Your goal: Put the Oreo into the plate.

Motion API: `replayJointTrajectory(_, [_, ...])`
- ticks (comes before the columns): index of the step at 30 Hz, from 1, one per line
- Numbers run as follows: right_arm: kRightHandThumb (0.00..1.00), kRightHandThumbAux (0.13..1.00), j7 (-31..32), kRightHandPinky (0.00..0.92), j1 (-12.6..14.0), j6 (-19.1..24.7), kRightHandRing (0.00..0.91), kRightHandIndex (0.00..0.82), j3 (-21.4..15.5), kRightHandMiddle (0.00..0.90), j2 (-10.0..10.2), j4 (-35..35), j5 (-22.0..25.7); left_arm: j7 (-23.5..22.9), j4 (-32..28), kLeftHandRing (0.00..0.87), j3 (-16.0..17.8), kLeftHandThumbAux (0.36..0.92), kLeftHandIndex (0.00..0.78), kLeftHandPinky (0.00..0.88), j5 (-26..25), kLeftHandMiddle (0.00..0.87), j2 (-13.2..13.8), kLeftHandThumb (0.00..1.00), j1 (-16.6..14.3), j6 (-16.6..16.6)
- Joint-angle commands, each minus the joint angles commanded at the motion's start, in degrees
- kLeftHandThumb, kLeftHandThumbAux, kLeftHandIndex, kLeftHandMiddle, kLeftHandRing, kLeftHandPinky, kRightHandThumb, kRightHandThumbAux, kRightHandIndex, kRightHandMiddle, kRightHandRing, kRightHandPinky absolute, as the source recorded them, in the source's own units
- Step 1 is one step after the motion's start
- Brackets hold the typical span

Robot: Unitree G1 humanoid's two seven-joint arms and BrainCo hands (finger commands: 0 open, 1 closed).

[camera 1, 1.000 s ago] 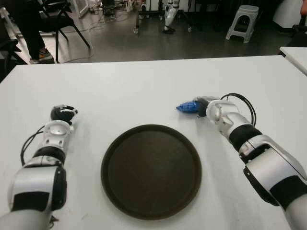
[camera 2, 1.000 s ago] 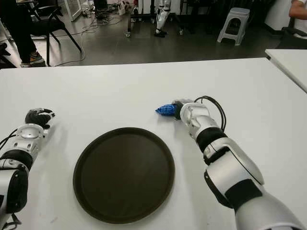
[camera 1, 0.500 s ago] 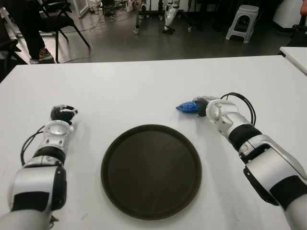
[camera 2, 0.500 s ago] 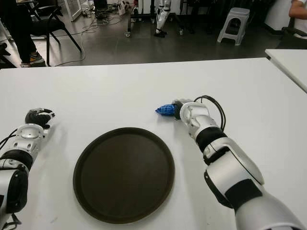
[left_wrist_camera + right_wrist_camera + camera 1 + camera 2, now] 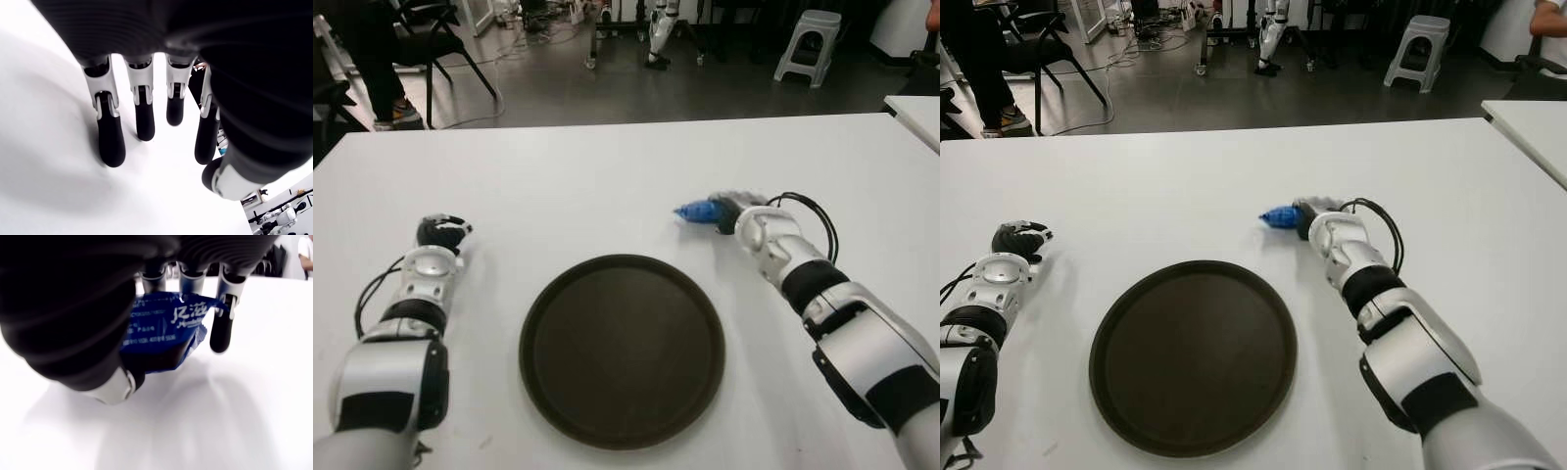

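Observation:
The Oreo point(image 5: 695, 211) is a small blue packet, held just beyond the plate's far right rim. My right hand point(image 5: 722, 209) is shut on it; in the right wrist view the thumb and fingers point(image 5: 221, 328) clamp the blue packet point(image 5: 161, 330) a little above the white table point(image 5: 607, 176). The plate point(image 5: 622, 348) is a round dark tray with nothing in it, in front of me at the middle. My left hand point(image 5: 440, 233) shows at the left of the plate, and its fingers point(image 5: 110, 132) are spread and hold nothing.
Beyond the table's far edge is dark floor with chairs point(image 5: 435, 39), a grey stool point(image 5: 808, 44) and a person's legs point(image 5: 377, 69) at the back left. A second white table point(image 5: 915, 106) stands at the right.
My right hand has risen slightly and shifted away from me with the Oreo in it. The left hand and the plate have not moved.

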Motion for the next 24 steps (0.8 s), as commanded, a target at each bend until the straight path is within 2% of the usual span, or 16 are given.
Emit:
replayJointTrajectory(4, [0.691, 0.735, -12.33, 0.154, 2.15, -4.03, 0.112, 0.414, -2.63, 0.113, -0.27, -2.52, 0.75, -0.04, -0.01, 0.155, 0.00, 0.725, 0.398, 0.136, -0.08, 0.141, -0.04, 0.674, -0.09, 0.18])
replayJointTrajectory(7, [0.692, 0.735, -14.67, 0.124, 2.45, -5.14, 0.082, 0.414, -3.08, 0.086, -0.12, -2.14, 0.84, -0.05, -0.01, 0.152, -0.01, 0.726, 0.398, 0.134, -0.08, 0.137, -0.04, 0.673, -0.09, 0.19])
replayJointTrajectory(11, [0.693, 0.733, -30.05, 0.074, 4.43, -14.77, 0.032, 0.414, -7.79, 0.039, 0.50, -2.96, 3.66, 0.14, 0.03, 0.146, -0.31, 0.725, 0.398, 0.132, 0.23, 0.133, 0.02, 0.672, -0.02, 0.21])
replayJointTrajectory(16, [0.701, 0.726, -41.90, 0.078, 4.40, -24.20, 0.028, 0.416, -10.75, 0.022, 1.04, -1.43, 5.10, 0.01, 0.06, 0.155, -0.47, 0.725, 0.398, 0.140, 0.24, 0.142, 0.09, 0.674, 0.04, 0.10])
replayJointTrajectory(18, [0.704, 0.724, -44.68, 0.101, 4.27, -28.10, 0.046, 0.417, -11.92, 0.027, 1.27, -0.73, 6.23, -0.02, 0.06, 0.161, -0.41, 0.725, 0.398, 0.144, 0.14, 0.149, 0.10, 0.676, 0.03, 0.12])
replayJointTrajectory(24, [0.710, 0.721, -46.74, 0.173, 3.42, -34.99, 0.081, 0.419, -13.83, 0.027, 1.86, 2.24, 8.53, 0.05, 0.08, 0.163, -0.47, 0.726, 0.398, 0.146, 0.16, 0.150, 0.15, 0.676, -0.06, 0.36])
